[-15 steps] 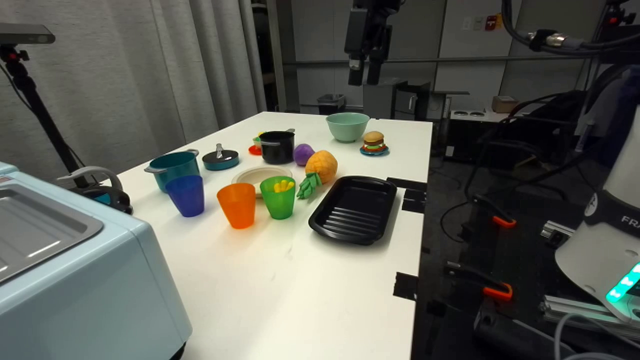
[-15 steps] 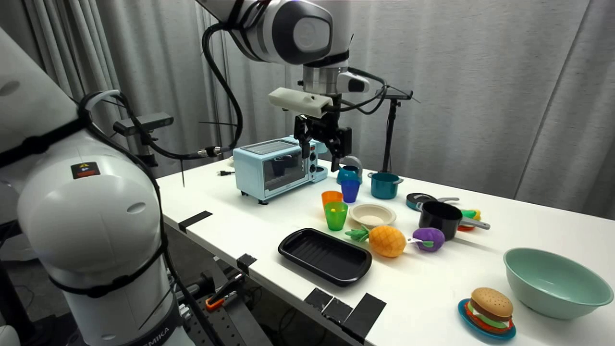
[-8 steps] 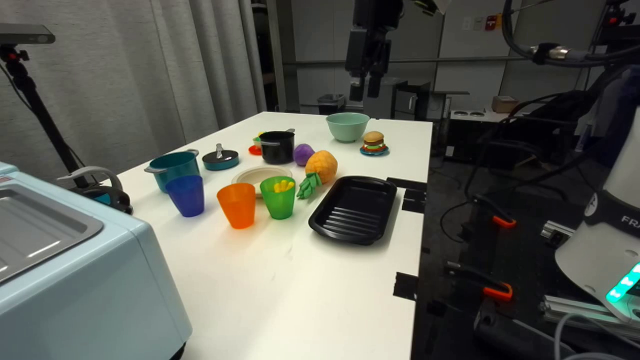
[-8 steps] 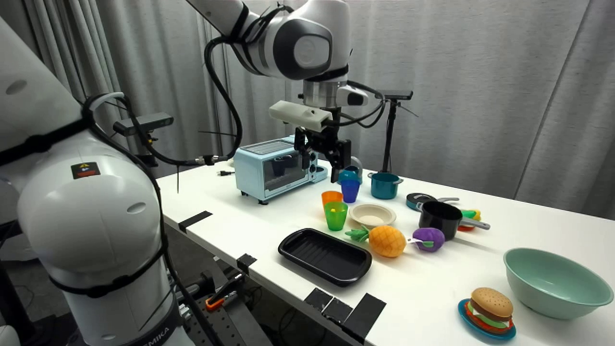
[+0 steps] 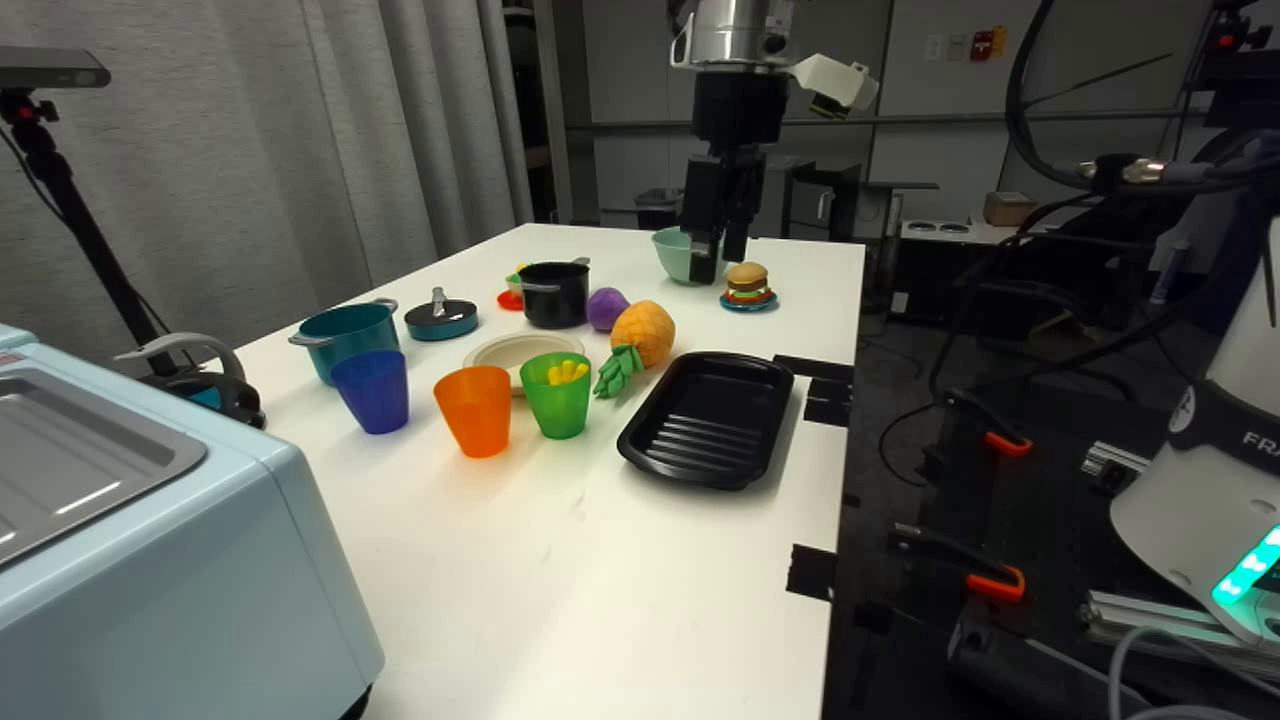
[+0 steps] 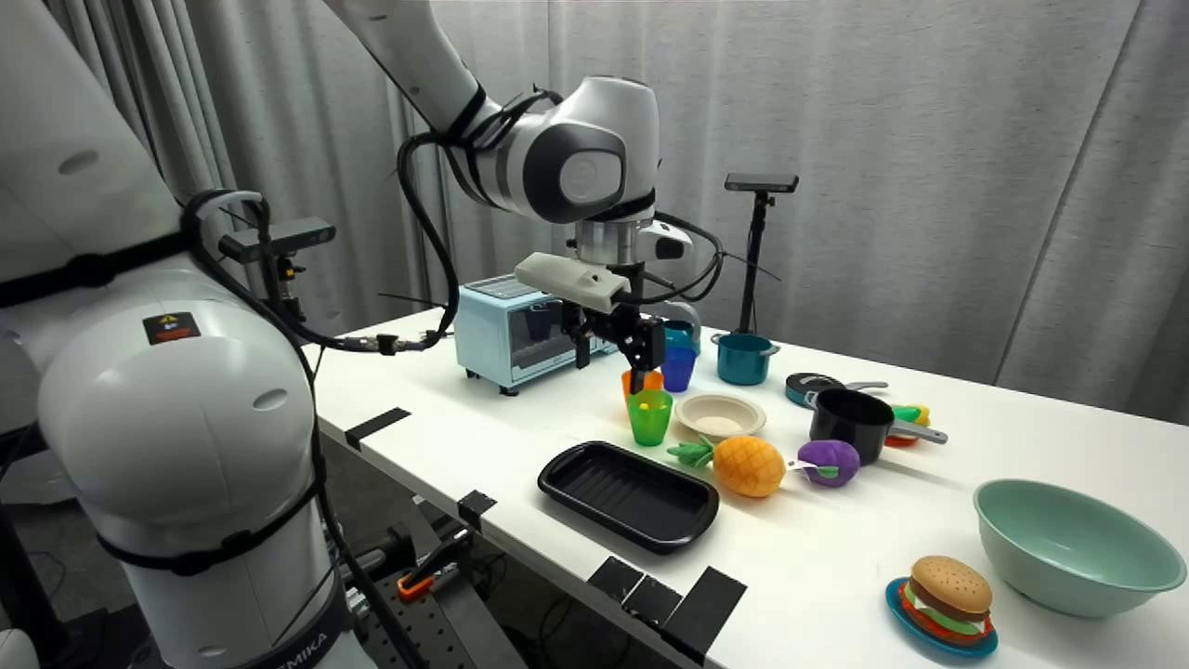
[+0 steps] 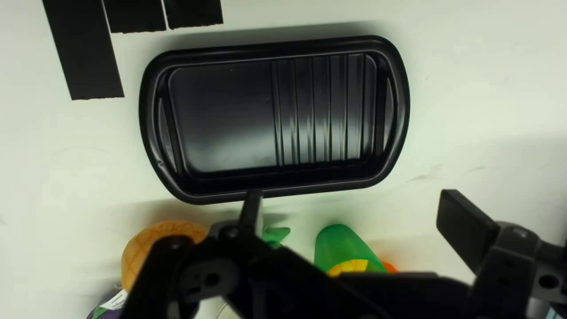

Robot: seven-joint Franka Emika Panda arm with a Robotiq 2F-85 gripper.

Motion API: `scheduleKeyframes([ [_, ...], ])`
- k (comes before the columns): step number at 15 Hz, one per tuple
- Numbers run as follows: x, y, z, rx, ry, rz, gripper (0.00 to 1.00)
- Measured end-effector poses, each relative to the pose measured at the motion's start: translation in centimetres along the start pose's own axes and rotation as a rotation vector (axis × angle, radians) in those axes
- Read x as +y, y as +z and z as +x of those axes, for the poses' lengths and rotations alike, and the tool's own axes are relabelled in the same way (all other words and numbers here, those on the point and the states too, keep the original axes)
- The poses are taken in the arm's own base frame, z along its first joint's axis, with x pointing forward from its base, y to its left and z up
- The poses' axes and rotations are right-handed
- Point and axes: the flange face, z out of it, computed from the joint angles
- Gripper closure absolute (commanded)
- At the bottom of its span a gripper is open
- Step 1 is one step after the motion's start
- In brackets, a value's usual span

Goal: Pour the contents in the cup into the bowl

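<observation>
The green cup (image 5: 556,408) stands upright on the table with yellow pieces (image 5: 567,372) inside; it also shows in an exterior view (image 6: 649,420). The shallow white bowl (image 5: 512,350) sits beside the cup, and its inside looks bare in an exterior view (image 6: 720,423). My gripper (image 6: 610,370) is open and empty, above table height near the cups; it also shows in an exterior view (image 5: 719,260). In the wrist view the cup (image 7: 340,243) appears between the spread fingers (image 7: 354,212), its rim partly hidden by the gripper body. Only a sliver of bowl (image 7: 227,313) shows there.
The orange cup (image 5: 475,412) and blue cup (image 5: 372,392) stand near the green cup. A black tray (image 6: 628,497), a toy pineapple (image 6: 749,466) and a purple toy (image 6: 829,463) lie close by. A toaster oven (image 6: 529,325), teal pot (image 6: 742,359) and black pot (image 6: 850,423) stand around.
My gripper has moved down toward the cups, still open. In an exterior view it also shifts slightly left. The cup, the bowl and the other objects have not moved.
</observation>
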Motion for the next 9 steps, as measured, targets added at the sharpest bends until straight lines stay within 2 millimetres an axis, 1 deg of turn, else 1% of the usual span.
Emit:
scheduleKeyframes([
  [6,-2.5,3.4,1.1,0.017,-0.061,-0.008,0.00],
  [9,-3.4,4.8,2.2,0.048,-0.076,-0.014,0.00],
])
